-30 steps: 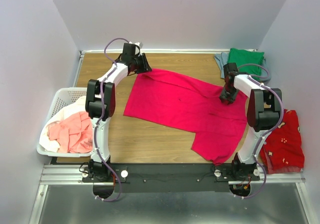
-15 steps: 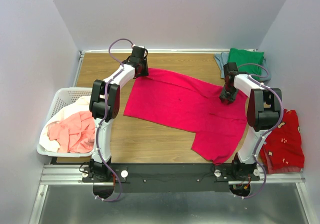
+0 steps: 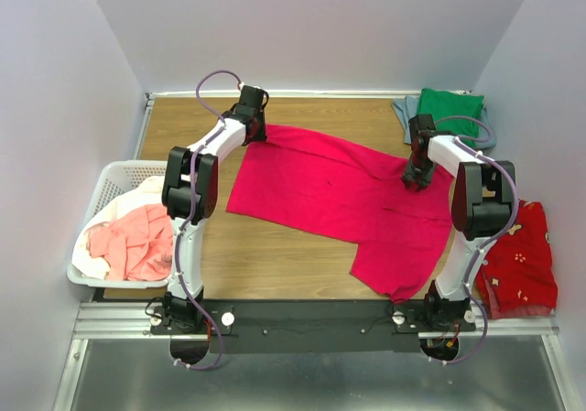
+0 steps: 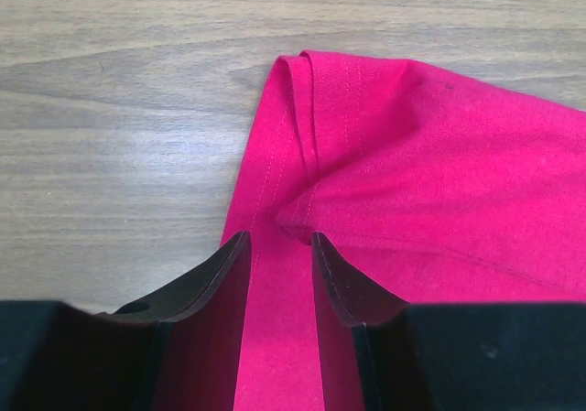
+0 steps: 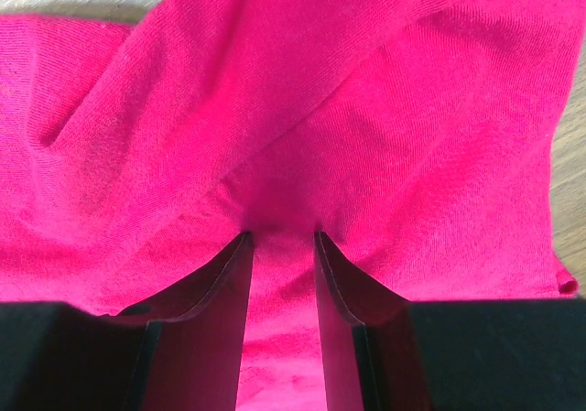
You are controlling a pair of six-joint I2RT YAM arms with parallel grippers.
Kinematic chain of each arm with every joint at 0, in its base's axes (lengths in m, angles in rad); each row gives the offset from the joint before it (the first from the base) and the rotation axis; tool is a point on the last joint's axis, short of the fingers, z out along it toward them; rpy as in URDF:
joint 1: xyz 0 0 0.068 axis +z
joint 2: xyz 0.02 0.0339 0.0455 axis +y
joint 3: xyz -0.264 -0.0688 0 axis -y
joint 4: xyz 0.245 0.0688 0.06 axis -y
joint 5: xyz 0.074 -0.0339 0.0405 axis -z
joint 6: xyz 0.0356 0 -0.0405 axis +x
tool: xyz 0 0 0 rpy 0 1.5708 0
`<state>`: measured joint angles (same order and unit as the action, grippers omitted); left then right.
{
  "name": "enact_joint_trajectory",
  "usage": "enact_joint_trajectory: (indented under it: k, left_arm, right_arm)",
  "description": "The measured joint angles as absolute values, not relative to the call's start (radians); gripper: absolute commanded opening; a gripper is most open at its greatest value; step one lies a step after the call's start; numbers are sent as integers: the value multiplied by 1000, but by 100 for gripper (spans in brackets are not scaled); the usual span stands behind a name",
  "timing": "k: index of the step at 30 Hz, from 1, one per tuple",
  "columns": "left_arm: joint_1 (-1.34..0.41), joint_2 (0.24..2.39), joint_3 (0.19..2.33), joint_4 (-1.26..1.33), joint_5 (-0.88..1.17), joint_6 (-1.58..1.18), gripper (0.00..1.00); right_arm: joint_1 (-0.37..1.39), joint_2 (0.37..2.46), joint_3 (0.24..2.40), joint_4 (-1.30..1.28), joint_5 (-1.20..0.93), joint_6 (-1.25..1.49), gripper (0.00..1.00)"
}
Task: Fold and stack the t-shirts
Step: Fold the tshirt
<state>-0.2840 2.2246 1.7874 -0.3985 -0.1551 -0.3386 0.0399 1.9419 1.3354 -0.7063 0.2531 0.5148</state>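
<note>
Over on the left, the left arm stretches toward the table's far side. Its gripper [image 4: 277,244] is part open over a hemmed corner of the crimson t-shirt [image 3: 339,196], and no cloth is gripped between the fingers yet. The shirt lies spread and lightly wrinkled across the wooden table [image 3: 183,136]. The right arm folds at the elbow, and its gripper [image 5: 279,237] is part open over the shirt's bunched right part.

From above, the fingertips of the left gripper [image 3: 257,136] are lost under its own wrist, while those of the right gripper [image 3: 413,181] are in sight. At one o'clock the grey-blue t-shirt [image 3: 402,111] shows only a rim beneath the green t-shirt [image 3: 449,109]. At nine o'clock the white t-shirt [image 3: 117,210] lies mostly buried under the salmon-pink t-shirt [image 3: 137,243]. Both wrist views cut off the crimson-pink t-shirt [image 4: 439,200].
</note>
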Motion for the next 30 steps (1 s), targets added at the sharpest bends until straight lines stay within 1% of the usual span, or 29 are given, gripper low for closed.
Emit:
enact_joint_trajectory:
  k: [14,17,18,21,22,24,25,30]
  left_arm:
    - [-284,2245,1792,-373,-70,-305,41]
    - [-284,2268,1805,-369,-62,-303,38]
    - [-284,2275,1809,-368,-62,-303,37]
    - [-284,2290,1818,-370,-62,-303,19]
    - [-284,2295,1824,-371,-63,-300,12]
    - [-284,2301,1835,-376,-64,-300,2]
    - [-284,2302,1841,-381,-65,-301,0]
    - [-284,2300,1863,-392,-83,-297,0]
  right_arm:
    - [40,1945,1341,-712,250,515,41]
    - [40,1946,1342,-713,247,515,41]
    - [40,1946,1342,-713,247,515,41]
    - [40,1946,1342,-713,247,515,41]
    - [40,1946,1342,-713,247,514,41]
    - [40,1946,1342,-713,246,515,40]
    - [40,1946,1342,-713,246,515,40]
    - [40,1946,1342,-713,246,515,39]
